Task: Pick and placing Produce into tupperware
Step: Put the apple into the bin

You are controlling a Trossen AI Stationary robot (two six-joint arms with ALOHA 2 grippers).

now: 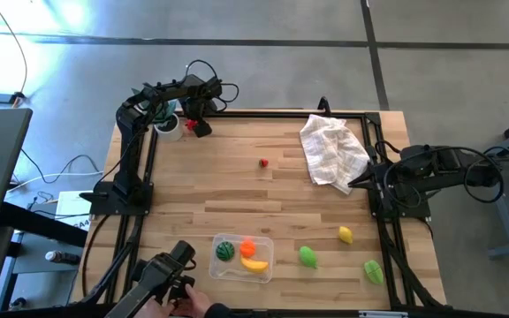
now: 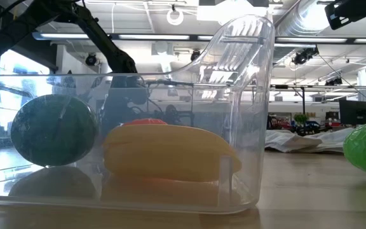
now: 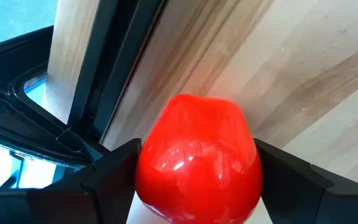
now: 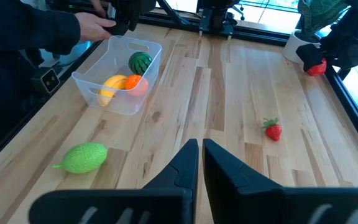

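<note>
At the near edge the clear tupperware already holds 3 pieces of produce, a dark green melon, an orange fruit and a banana, probably because those lay closest, while a person's hand holds a black jointed arm just beside it. Loose on the wood lie 2 green fruits, a lemon and, mid-table, a small strawberry. At the right edge the right gripper waits with fingers pressed together and empty, and farthest off, by the potted plant, the left gripper stands wide, its fingers clasping a glossy red fruit on both sides, likely for carrying back
</note>
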